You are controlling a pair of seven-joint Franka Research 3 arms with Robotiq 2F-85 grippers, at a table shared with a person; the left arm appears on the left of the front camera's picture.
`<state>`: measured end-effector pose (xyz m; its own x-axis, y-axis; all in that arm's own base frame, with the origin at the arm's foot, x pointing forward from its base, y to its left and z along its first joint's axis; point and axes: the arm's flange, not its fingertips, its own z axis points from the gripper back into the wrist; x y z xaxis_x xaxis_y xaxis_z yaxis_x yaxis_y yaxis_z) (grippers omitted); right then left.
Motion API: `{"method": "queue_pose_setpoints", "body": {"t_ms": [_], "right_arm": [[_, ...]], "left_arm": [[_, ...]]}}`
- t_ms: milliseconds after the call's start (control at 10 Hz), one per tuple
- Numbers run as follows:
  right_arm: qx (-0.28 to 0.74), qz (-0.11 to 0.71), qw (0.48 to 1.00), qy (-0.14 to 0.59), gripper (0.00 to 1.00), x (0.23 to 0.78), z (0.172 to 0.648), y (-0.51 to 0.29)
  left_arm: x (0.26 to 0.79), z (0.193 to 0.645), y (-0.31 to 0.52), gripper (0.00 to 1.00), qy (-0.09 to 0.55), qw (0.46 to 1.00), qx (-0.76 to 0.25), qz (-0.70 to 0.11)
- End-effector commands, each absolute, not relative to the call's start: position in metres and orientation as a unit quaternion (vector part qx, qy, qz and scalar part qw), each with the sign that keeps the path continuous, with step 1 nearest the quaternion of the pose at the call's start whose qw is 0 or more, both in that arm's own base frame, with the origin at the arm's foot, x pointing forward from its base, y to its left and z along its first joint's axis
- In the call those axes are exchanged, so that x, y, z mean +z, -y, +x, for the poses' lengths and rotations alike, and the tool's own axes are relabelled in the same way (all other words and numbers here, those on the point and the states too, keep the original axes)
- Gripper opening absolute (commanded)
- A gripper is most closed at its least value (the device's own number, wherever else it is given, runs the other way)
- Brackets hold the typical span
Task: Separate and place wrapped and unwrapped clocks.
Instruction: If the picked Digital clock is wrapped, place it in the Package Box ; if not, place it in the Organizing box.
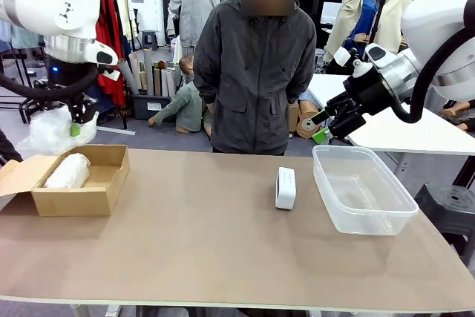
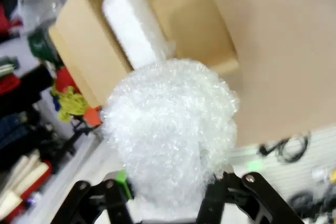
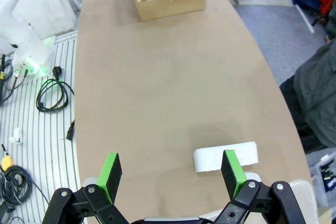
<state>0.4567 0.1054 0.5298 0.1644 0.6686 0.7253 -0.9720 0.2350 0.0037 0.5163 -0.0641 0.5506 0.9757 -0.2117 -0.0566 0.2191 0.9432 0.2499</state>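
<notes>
My left gripper [image 1: 76, 125] hangs above the far left corner of the table, shut on a wrapped clock [image 1: 53, 133], a lump of white bubble wrap. In the left wrist view that wrapped clock [image 2: 168, 135] bulges between my fingers, above the open cardboard box [image 2: 100, 56]. A second wrapped clock [image 1: 67, 171] lies inside the box [image 1: 89, 194]. The bare white unwrapped clock [image 1: 285, 188] stands on edge near the table's middle right. My right gripper [image 1: 324, 128] is raised over the far right, open and holding nothing; its wrist view shows the unwrapped clock [image 3: 226, 157] just beyond its right pad.
A clear plastic tub [image 1: 332, 183] sits at the right, beside the unwrapped clock. A person in a dark jacket [image 1: 256, 72] stands at the far edge, arms at the sides. Cables [image 3: 52, 95] lie on the floor off the table's side.
</notes>
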Motion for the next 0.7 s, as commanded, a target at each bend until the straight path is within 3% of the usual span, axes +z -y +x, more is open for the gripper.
{"method": "queue_pose_setpoints", "body": {"t_ms": [0,300,400,600], "right_arm": [[0.57,0.247,0.719,0.311,1.0,0.531,0.457,-0.106],[0.57,0.247,0.719,0.311,1.0,0.531,0.457,-0.106],[0.57,0.247,0.719,0.311,1.0,0.531,0.457,-0.106],[0.57,0.247,0.719,0.311,1.0,0.531,0.457,-0.106]], "left_arm": [[0.535,0.541,0.062,0.0,0.028,0.986,0.046,0.16],[0.515,0.572,0.043,0.0,0.028,0.98,0.138,0.14],[0.506,0.575,0.043,0.0,0.063,0.981,0.142,0.116],[0.491,0.584,0.042,0.0,0.061,0.984,0.127,0.11]]}}
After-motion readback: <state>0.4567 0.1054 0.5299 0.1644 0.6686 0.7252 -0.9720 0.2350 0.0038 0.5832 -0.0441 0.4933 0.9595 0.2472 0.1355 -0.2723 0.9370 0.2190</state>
